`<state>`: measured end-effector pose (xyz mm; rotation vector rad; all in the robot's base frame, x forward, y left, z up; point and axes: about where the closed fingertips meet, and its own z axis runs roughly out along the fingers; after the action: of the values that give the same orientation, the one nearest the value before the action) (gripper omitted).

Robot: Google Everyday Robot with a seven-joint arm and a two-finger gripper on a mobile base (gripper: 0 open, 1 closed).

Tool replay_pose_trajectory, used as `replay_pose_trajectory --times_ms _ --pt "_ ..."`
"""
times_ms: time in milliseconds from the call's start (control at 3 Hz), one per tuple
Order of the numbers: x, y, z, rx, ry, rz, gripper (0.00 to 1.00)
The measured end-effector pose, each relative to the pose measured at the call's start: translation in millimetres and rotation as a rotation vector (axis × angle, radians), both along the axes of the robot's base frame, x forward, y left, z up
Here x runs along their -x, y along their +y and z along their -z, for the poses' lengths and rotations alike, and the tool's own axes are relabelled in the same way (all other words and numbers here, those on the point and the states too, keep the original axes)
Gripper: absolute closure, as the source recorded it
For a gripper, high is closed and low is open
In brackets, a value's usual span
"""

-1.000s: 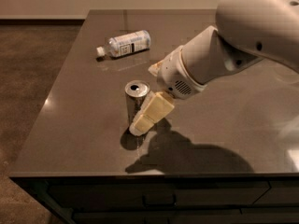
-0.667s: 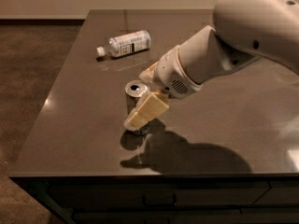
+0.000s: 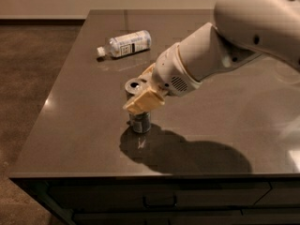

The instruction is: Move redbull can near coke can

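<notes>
The redbull can (image 3: 140, 123) is a slim silver-grey can with a shiny top, standing upright near the front left of the dark table (image 3: 84, 125). My gripper (image 3: 143, 90) reaches in from the right and straddles the can's upper half. One cream finger (image 3: 144, 102) lies against the can's near side, and the other shows behind it. The gripper is still closing on the can. The can's base is at or just above the tabletop. The coke can is out of view.
A clear plastic bottle (image 3: 125, 43) with a white label lies on its side at the back left. My large white arm (image 3: 225, 50) covers the table's right middle. The table's front edge (image 3: 140, 176) is close to the can.
My gripper has moved left and closed in around the redbull can. The near finger now lies across the can's front, and the can's top sits slightly higher and further left.
</notes>
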<state>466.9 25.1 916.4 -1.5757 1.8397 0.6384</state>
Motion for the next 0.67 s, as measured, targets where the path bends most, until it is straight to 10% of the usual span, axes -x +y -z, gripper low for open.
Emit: replay_pose_trajectory --times_ms 667 --pt "-52 -51 -31 0.005 -0.072 0.144 1.00"
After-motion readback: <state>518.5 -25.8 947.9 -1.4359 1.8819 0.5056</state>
